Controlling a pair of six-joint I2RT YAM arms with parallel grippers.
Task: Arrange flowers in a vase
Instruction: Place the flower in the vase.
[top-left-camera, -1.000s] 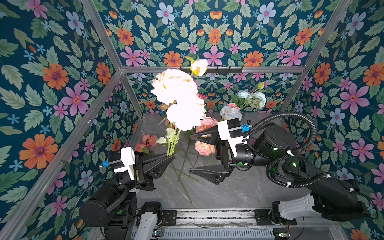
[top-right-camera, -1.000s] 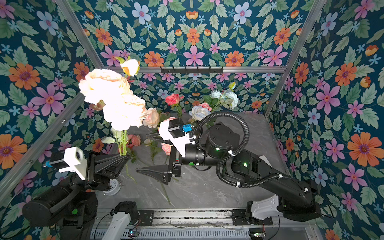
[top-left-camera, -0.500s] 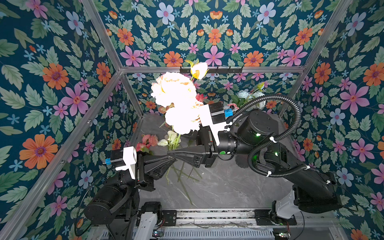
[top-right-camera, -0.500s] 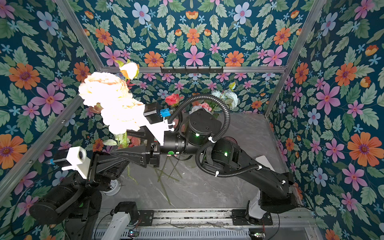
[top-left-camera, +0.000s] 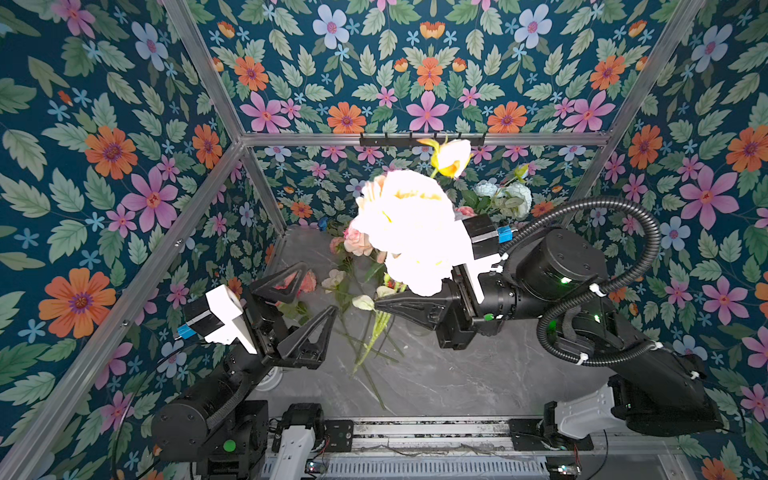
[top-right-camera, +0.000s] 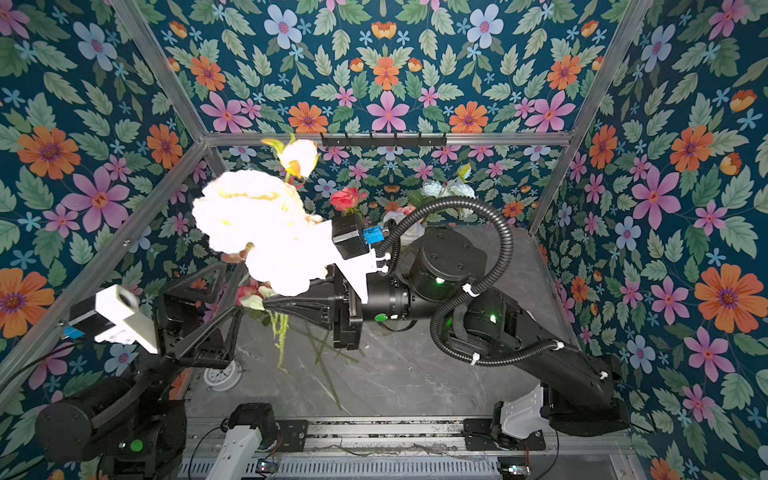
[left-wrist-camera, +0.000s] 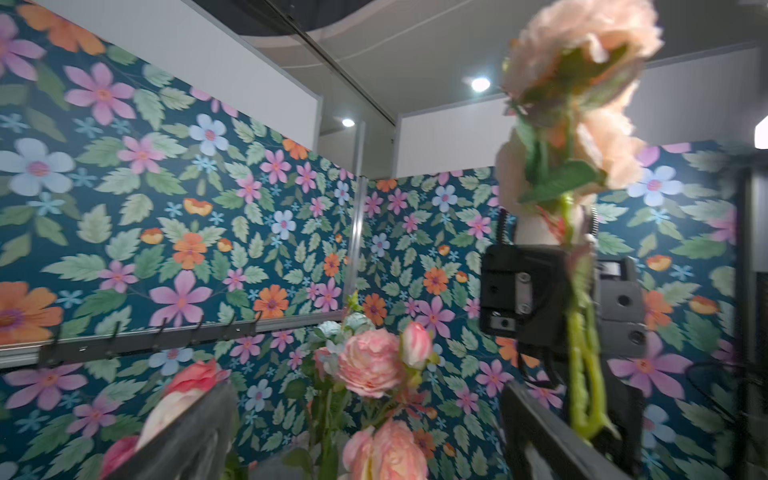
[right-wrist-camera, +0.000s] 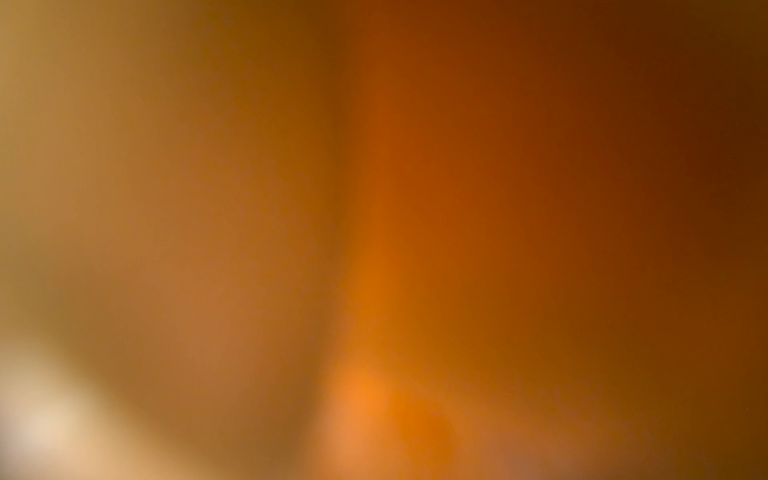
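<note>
A bunch of flowers with big pale peach heads (top-left-camera: 411, 232) (top-right-camera: 266, 232) stands upright over the middle of the table. My right gripper (top-left-camera: 376, 305) (top-right-camera: 266, 305) is shut on its green stems (top-left-camera: 376, 332), which hang below the jaws. In the left wrist view the same bunch (left-wrist-camera: 582, 41) rises from the right gripper (left-wrist-camera: 540, 299). My left gripper (top-left-camera: 320, 289) (top-right-camera: 228, 289) (left-wrist-camera: 368, 399) stands wide open just left of the stems, holding nothing. More flowers (top-left-camera: 357, 243) lie on the table. I cannot make out a vase. An orange blur fills the right wrist view.
Pale blue and white flowers (top-left-camera: 503, 199) and a red rose (top-right-camera: 347, 197) stand at the back. Loose stems (top-right-camera: 328, 374) lie on the grey marbled table (top-left-camera: 457, 382). A small round white object (top-right-camera: 222, 376) sits by the left arm's base. Flowered walls close in three sides.
The right gripper swung left to the bunch and closed on its stems. The left gripper, shut on them before, has opened and let go.
</note>
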